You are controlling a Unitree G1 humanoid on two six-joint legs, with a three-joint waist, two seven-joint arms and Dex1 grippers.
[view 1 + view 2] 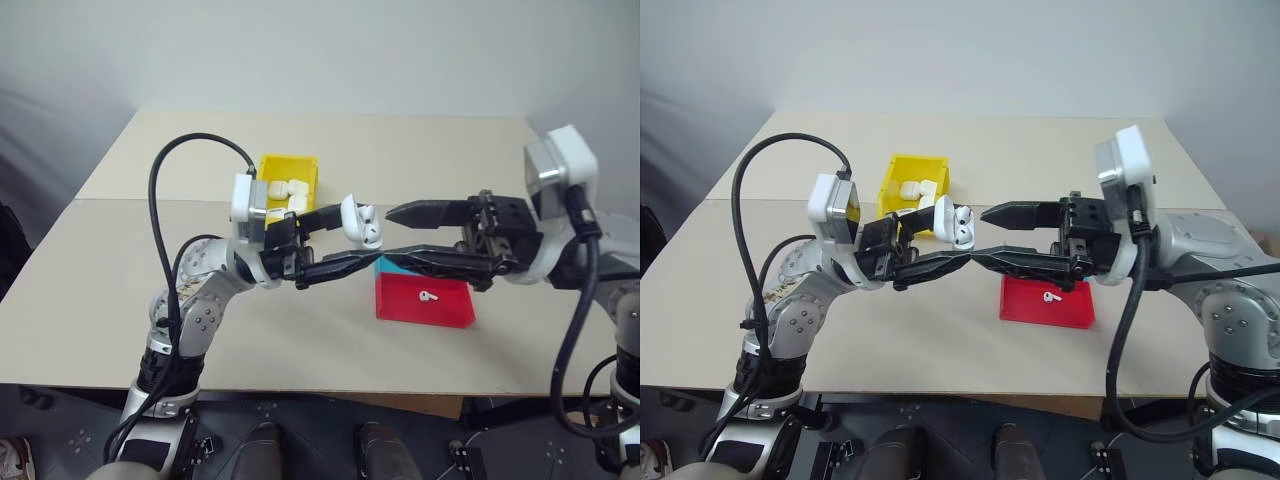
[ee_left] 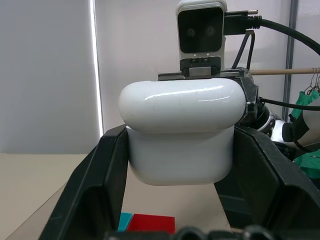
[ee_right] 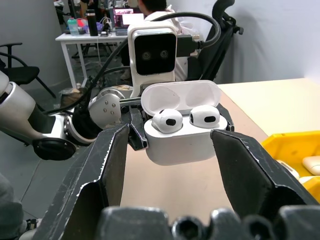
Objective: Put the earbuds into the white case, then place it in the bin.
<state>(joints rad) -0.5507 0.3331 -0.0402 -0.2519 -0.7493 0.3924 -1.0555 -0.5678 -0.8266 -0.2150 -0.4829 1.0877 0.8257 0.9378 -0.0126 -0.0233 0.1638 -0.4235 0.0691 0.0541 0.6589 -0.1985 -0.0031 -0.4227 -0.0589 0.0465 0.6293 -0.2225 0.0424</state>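
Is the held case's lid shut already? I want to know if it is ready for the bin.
No: the white case in the left gripper has its lid up, with both earbuds seated inside.

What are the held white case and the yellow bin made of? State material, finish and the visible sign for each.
White case: looks like hard glossy plastic; a bright highlight streaks its smooth rounded lid in the left wrist view.
Yellow bin: probably moulded plastic with a duller sheen; uniform bright colour, thin upright walls. Neither material can be confirmed by look alone.
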